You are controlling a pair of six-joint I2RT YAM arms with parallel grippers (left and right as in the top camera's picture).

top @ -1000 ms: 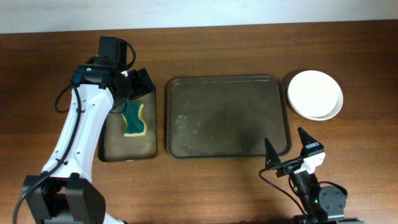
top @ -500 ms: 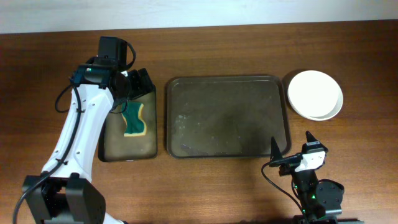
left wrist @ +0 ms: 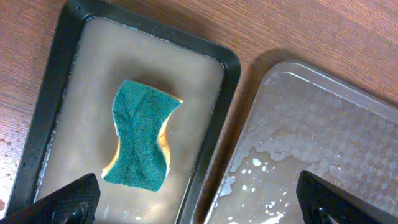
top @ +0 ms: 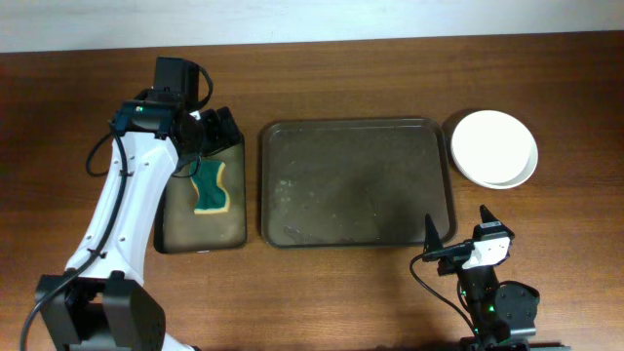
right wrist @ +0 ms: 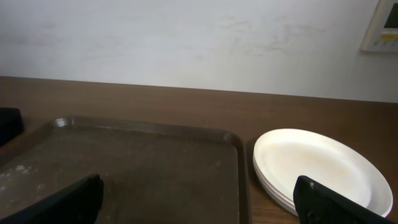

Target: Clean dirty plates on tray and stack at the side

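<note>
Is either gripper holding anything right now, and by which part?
Nothing is held. The left gripper hangs open above the sponge in the small black tray; the right gripper is open and empty.

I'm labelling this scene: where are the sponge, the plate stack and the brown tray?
sponge point(left wrist: 142, 134), left wrist view, middle of its green top.
plate stack point(top: 493, 146), overhead view, centre of the top plate.
brown tray point(top: 356, 185), overhead view, bare floor at its middle.
</note>
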